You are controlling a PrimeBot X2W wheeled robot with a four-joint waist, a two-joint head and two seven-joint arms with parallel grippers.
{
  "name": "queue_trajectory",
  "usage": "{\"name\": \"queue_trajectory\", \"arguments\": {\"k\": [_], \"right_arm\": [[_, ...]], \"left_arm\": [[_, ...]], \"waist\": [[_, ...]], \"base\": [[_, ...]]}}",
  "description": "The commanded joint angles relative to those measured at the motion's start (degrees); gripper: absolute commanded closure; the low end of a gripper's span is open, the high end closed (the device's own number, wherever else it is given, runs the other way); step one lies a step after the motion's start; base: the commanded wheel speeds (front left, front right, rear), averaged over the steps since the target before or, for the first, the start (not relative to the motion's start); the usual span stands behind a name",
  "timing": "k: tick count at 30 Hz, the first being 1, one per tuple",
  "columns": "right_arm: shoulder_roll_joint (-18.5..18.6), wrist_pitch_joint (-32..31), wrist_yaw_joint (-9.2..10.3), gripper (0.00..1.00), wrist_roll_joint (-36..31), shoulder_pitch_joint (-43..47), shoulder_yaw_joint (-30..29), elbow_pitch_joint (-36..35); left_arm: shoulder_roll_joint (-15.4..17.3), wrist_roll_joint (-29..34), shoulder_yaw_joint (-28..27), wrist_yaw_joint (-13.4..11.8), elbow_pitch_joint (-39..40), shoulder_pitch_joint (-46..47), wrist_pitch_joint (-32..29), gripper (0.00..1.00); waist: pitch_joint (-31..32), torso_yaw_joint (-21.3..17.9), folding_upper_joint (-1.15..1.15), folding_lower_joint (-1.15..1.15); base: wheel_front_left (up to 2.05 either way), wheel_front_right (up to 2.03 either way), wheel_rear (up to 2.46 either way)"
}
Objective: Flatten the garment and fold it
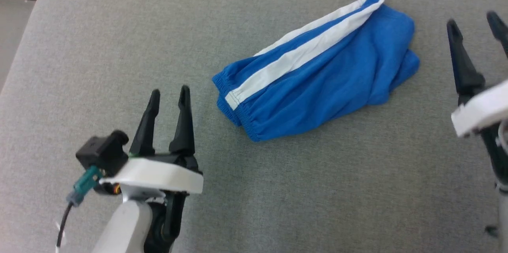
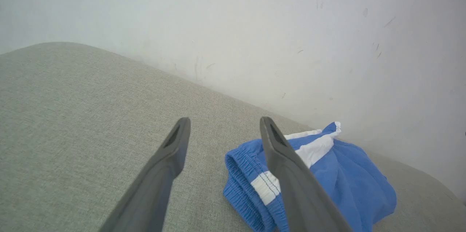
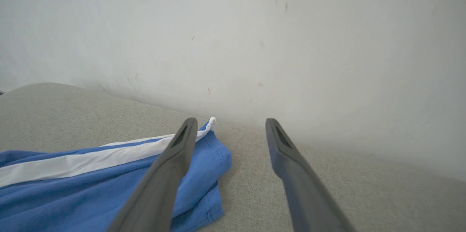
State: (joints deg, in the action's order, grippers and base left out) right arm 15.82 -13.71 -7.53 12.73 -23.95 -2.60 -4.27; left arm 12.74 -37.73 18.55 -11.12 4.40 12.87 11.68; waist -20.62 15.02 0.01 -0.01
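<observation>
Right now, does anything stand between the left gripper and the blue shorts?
Nothing visible does. Between the open left gripper and the waistband end of the shorts lies just the grey fabric surface. The right gripper, also open, is beyond the opposite end, not touching the cloth.

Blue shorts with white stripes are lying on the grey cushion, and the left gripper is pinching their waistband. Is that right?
Not quite. The blue shorts do lie on the grey cushion, but the left gripper is not pinching their waistband. The head view shows it open, apart from the shorts and holding nothing.
</observation>
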Motion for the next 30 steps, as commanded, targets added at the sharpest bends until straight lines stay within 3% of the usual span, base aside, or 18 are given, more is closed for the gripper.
{"name": "queue_trajectory", "arguments": {"k": [1, 5, 9, 21, 30], "right_arm": [[-2.7, 2.3, 0.04, 0.00, -1.9, 4.2, -2.0, -3.0], [-7.8, 6.2, 0.04, 0.00, -5.1, 11.2, -5.0, -7.9], [-10.1, 7.5, 0.04, 0.00, -6.4, 15.1, -5.2, -10.0], [-11.1, 7.1, 0.04, 0.00, -8.0, 14.9, -3.8, -10.8], [-11.5, 7.2, 0.04, 0.00, -7.9, 14.8, -2.6, -10.1]], "left_arm": [[-0.1, 1.4, -0.4, -1.0, 0.2, -2.2, 1.3, 0.00], [-0.9, 3.3, 0.0, -2.0, -0.3, -5.1, 2.3, 0.00], [-1.2, 3.5, 1.1, -1.9, -0.9, -5.4, 1.7, 0.00], [-1.7, -2.3, 5.1, -1.7, -4.7, 2.3, -17.3, 0.00], [-2.7, -4.6, 4.9, -4.4, -10.7, 5.9, -23.7, 0.00]], "waist": [[1.7, -1.6, -0.01, 0.01], [2.7, -2.2, -0.01, 0.01], [3.5, -2.8, -0.01, 0.01], [3.0, -3.3, -0.01, 0.01], [2.1, -4.9, -0.01, 0.01]], "base": [[0.00, 0.00, 0.00], [0.00, 0.00, 0.00], [0.00, 0.00, 0.00], [0.00, 0.00, 0.00], [0.00, 0.00, 0.00]]}}
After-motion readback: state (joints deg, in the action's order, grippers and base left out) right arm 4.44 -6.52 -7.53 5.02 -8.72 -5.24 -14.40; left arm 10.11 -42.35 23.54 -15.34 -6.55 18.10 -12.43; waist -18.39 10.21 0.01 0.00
